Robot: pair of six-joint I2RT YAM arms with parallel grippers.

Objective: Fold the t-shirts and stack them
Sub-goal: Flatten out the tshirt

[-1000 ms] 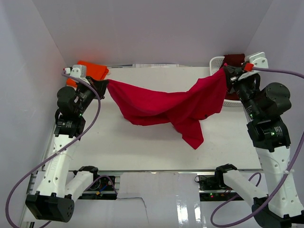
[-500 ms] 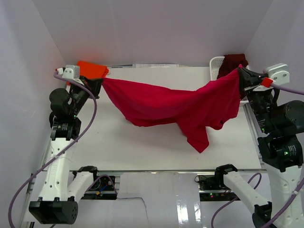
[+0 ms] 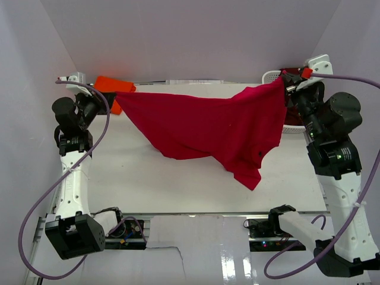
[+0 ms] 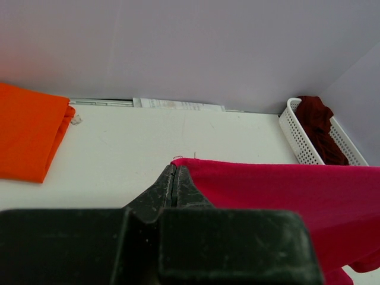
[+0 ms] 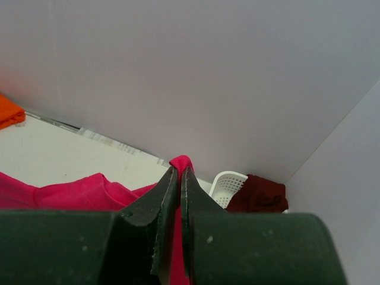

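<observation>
**Red shirt stretched in the air between both arms**

The white table point(image 3: 178, 184) lies under the red shirt point(image 3: 208, 127), which hangs spread above it with one corner drooping toward the near edge. The orange shirt point(image 4: 27, 133) lies folded at the far left corner. The white basket point(image 4: 300, 142) at the far right holds the maroon shirt point(image 4: 317, 119). The left gripper point(image 4: 174, 173) is pinched tight on the red shirt's left corner, and the right gripper point(image 5: 180, 173) on its right corner.

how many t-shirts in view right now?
3. The red shirt hangs stretched between the left gripper and right gripper; the orange shirt lies folded at far left; the maroon shirt sits in the white basket, far right. More could be hidden under it.
</observation>
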